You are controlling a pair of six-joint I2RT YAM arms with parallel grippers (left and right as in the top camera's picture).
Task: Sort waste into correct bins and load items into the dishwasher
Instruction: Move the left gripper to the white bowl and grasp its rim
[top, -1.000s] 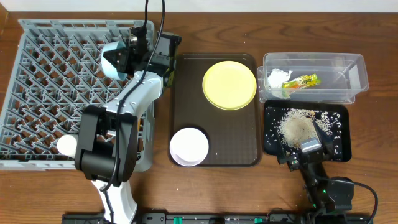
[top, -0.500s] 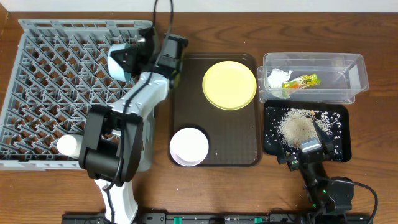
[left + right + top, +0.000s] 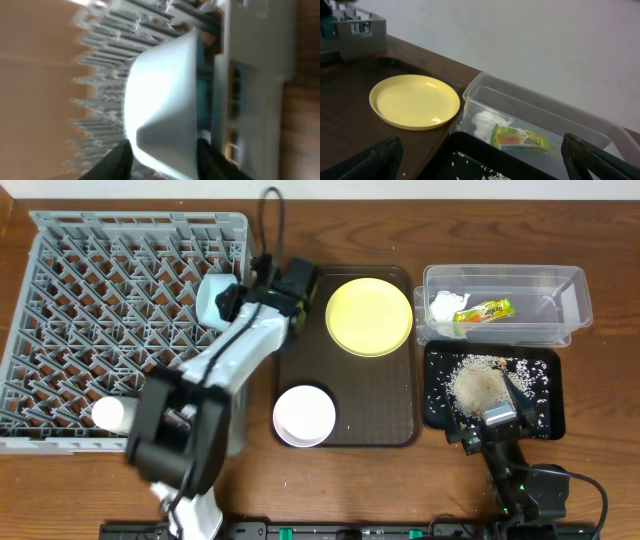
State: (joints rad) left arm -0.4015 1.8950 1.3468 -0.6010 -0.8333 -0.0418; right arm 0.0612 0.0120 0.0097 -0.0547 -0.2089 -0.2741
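Left gripper (image 3: 230, 301) is opening at the small light-blue bowl (image 3: 210, 298). The bowl is tipped on its side at the 3 o'clock edge of the large grey plastic lattice dish rack (image 3: 100, 220); resting or lifted, cannot tell. Wrist view is blurred, with fingertips (image 3: 116, 159) flanking the bowl base. Small white cup (image 3: 107, 413) sits at the rack's 6 o'clock edge, the other pegs bare.

Dark-brown serving tray (image 3: 380, 400) lies just beside the rack. It has a round yellow plate (image 3: 369, 317) at 12 o'clock, a white bowl (image 3: 304, 416) at 7 o'clock and open floor between.

Clear plastic rectangular tub (image 3: 565, 290) at 2 o'clock holds a crumpled white napkin (image 3: 443, 307) and a yellow-green snack wrapper (image 3: 483, 311) near its 9 o'clock wall. Glossy black tray (image 3: 440, 410) at 4 o'clock carries rice crumbs (image 3: 480, 380). Right gripper (image 3: 490, 408) is over that tray's 6 o'clock edge, fingers spread wide.
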